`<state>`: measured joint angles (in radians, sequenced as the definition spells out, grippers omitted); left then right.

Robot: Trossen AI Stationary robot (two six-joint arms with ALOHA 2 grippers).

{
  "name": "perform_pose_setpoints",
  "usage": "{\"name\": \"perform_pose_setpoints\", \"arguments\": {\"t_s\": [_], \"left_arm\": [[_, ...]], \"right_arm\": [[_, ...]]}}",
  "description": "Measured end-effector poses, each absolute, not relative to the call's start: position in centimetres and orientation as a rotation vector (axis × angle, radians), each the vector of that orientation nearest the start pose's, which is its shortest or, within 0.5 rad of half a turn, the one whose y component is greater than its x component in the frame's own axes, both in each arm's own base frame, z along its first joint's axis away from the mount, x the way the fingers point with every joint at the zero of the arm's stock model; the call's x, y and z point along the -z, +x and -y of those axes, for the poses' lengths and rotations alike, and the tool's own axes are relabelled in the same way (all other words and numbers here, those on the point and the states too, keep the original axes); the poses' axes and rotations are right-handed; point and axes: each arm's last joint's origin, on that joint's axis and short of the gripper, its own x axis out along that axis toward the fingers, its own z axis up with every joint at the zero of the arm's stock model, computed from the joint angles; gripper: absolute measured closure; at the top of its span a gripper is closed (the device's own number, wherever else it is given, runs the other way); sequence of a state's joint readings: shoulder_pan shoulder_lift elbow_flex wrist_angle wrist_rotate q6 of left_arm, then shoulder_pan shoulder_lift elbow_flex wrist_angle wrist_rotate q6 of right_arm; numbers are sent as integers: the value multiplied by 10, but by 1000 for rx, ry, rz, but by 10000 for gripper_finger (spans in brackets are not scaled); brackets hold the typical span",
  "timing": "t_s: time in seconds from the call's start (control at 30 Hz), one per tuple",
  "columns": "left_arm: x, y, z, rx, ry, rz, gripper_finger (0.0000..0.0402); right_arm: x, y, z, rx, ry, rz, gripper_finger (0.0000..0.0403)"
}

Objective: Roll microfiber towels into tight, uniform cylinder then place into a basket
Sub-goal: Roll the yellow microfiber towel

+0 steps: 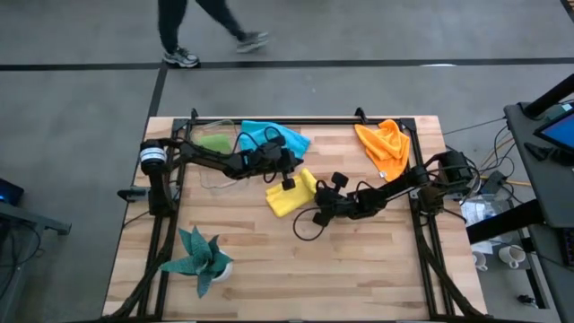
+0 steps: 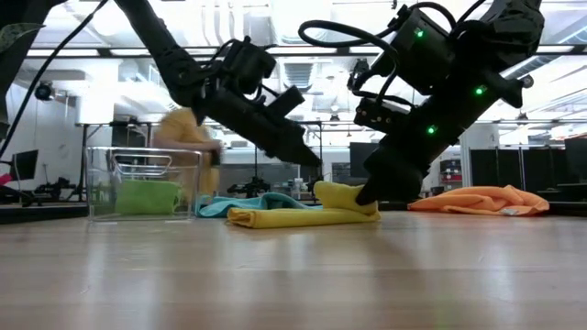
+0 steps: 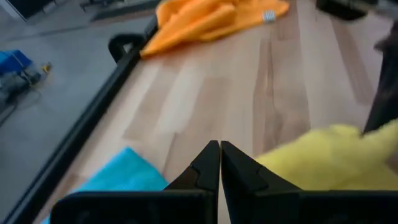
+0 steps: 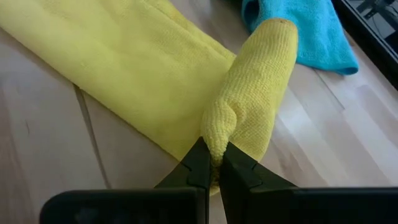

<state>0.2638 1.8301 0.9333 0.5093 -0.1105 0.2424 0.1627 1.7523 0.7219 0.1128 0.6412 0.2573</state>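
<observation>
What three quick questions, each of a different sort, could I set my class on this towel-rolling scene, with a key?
1. True or false: the right gripper is shut on the rolled end of the yellow towel.
2. Multiple choice: which towel already lies in the clear basket? A orange, B lime green, C blue.
3. Fill in: the left gripper is shut and holds ____.

Key
1. True; its fingers pinch the yellow roll.
2. B; the lime green towel shows through the basket wall, while the orange towel and the blue towel lie on the table.
3. Nothing; it hangs empty above the table.
</observation>
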Motion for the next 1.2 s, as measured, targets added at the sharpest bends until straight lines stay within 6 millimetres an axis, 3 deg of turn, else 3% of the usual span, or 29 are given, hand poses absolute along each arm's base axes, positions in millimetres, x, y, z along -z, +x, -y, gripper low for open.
{"name": "perform_pose_setpoints", "arguments": {"t_s": [0.2,0.6,1.2], "left_arm": [[-177,370,-103,-317,210,-358,402],[-168,394,-102,-102,178,-334,402],[-135,386,-91,-57,61,-514,402]], "right_arm": [[-111,299,-32,528,-117,-792,390],[-107,296,-32,461,-121,-830,390],[-106,296,-31,460,-117,-834,390]]}}
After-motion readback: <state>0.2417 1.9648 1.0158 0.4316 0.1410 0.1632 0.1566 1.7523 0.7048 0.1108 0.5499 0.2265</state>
